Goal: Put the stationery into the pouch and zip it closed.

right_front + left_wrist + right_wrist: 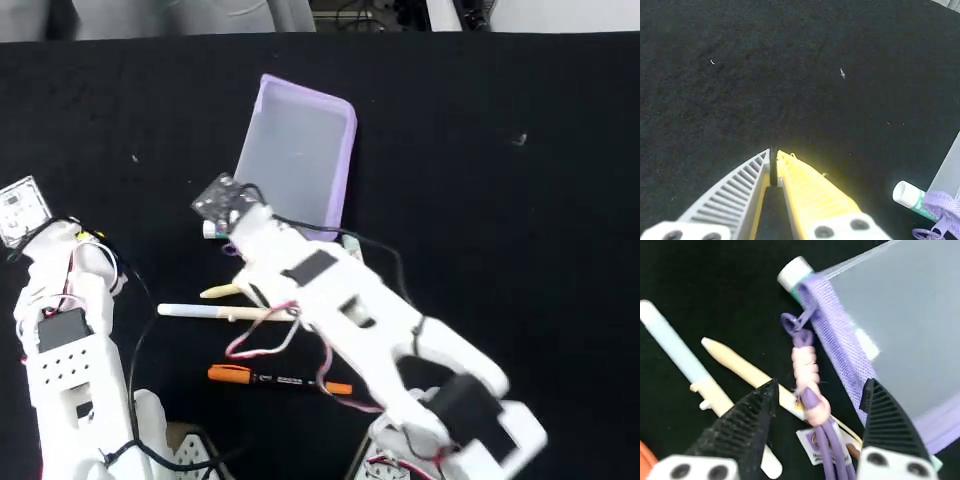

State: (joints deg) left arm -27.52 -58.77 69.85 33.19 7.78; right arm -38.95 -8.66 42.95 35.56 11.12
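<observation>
The pouch lies flat on the black table, towards the far side, pale and see-through with a purple edge. At its near corner a pull cord, purple with pink beads, trails out onto the table. A green marker pokes its white cap out at that same corner. Its body runs along the pouch's near edge, though whether inside or underneath I cannot tell.

The right gripper hangs over the cord with its jaws wide apart, one on each side of it, and neither touches it. Its tips are just beside the pouch's purple edge.

Nearer in, three things lie loose on the table. A pencil runs under the cord's end, a pen lies just beside the pencil, and an orange marker is farther towards the arms' bases, apart from the other two. In the high view the right arm crosses over the pencil and pen and hides their right ends and the pouch's near edge. A red and white cable loops over the pen.

The left gripper sits well to the left over bare table, its jaws together and holding nothing.

In all there are one pouch, two markers, one pen and one pencil.
</observation>
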